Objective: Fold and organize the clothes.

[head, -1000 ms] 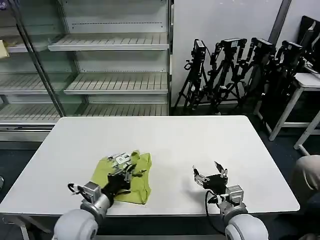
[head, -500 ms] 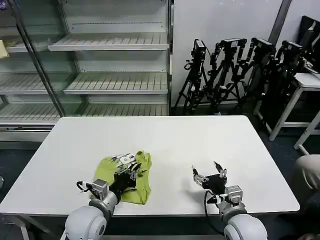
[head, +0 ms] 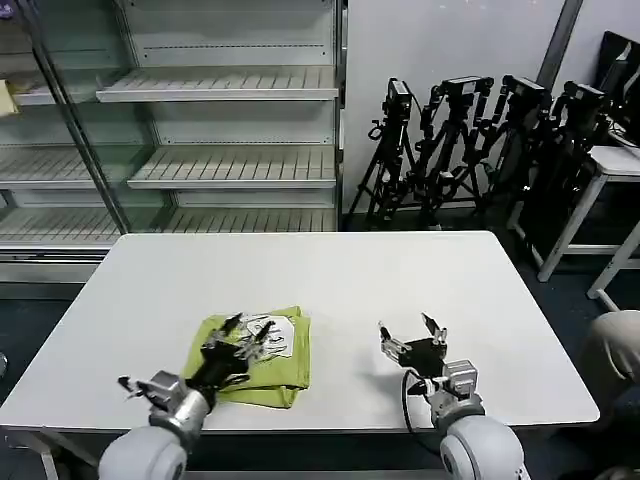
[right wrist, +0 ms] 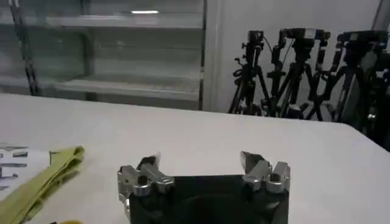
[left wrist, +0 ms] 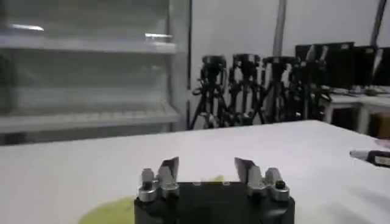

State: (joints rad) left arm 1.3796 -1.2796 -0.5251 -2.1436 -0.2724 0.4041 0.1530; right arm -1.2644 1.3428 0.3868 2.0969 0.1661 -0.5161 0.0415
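Observation:
The clothes are one lime shirt (head: 285, 362), lying folded into a rough square near the table's front edge, left of centre, with a white patch (head: 272, 336) on its top. My left gripper (head: 250, 334) hovers open over the shirt's left part with nothing between its fingers. In the left wrist view the open left gripper (left wrist: 206, 170) has a bit of the lime shirt (left wrist: 113, 212) below it. My right gripper (head: 408, 332) stands open over bare table to the right of the shirt. The right wrist view shows the open right gripper (right wrist: 201, 163) with the shirt's edge (right wrist: 42, 181) off to the side.
The white table (head: 400, 270) has free room behind and to the right of the shirt. Empty shelves (head: 220, 170) stand behind the table on the left. Black tripods (head: 470, 140) lean against the wall at the back right. A second table (head: 610, 170) stands at the far right.
The left gripper has opened and is still over the shirt. The shirt now lies flatter and wider, with a white patch showing on top. The right gripper has barely moved.

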